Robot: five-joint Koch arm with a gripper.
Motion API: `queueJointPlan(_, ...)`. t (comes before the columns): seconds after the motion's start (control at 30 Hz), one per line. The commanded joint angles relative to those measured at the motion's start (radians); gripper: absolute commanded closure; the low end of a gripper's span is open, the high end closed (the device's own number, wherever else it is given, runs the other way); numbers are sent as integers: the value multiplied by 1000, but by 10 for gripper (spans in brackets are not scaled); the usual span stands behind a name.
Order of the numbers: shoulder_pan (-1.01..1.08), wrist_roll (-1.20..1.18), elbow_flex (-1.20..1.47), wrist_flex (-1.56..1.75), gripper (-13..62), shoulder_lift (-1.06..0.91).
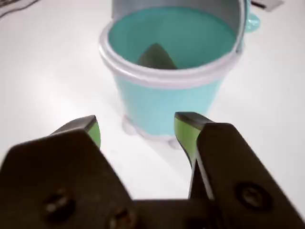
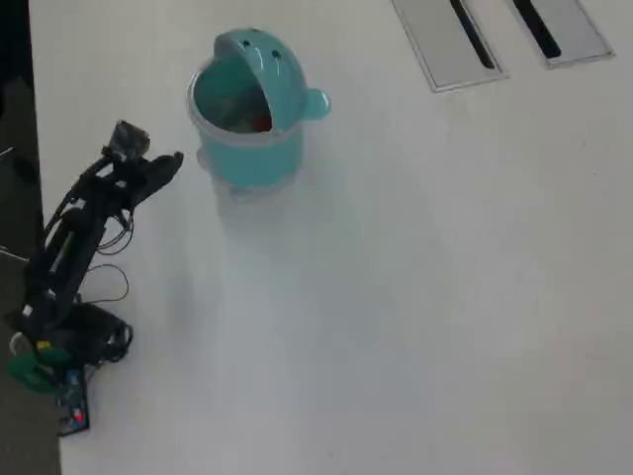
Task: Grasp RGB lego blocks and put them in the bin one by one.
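Observation:
The teal bin stands on the white table just ahead of my gripper in the wrist view. Its pale rim, hood and side knob show. My jaws are part open with green pads, and nothing is between them. In the overhead view the bin sits at the upper left, with my gripper just to its left. A small red block lies inside the bin. A dark shape also shows inside it. The yellow-green and blue blocks are out of view.
Two grey slotted plates lie in the table at the top right of the overhead view. The table's left edge runs close beside the arm, whose base and cables sit at the lower left.

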State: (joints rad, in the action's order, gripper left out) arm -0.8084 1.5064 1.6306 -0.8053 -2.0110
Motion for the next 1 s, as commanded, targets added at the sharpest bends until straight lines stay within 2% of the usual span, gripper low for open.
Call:
queueJointPlan(0.0, 32, -75, -14, 98, 208, -67)
queueJointPlan(0.37, 238, -377, 393, 419, 184, -279)
queueJointPlan(0.47, 305, -574, 445, 482, 184, -299)
queueJointPlan(0.67, 377, -821, 528, 532, 184, -337)
queueJointPlan(0.97, 449, -1103, 588, 565, 176, -347)
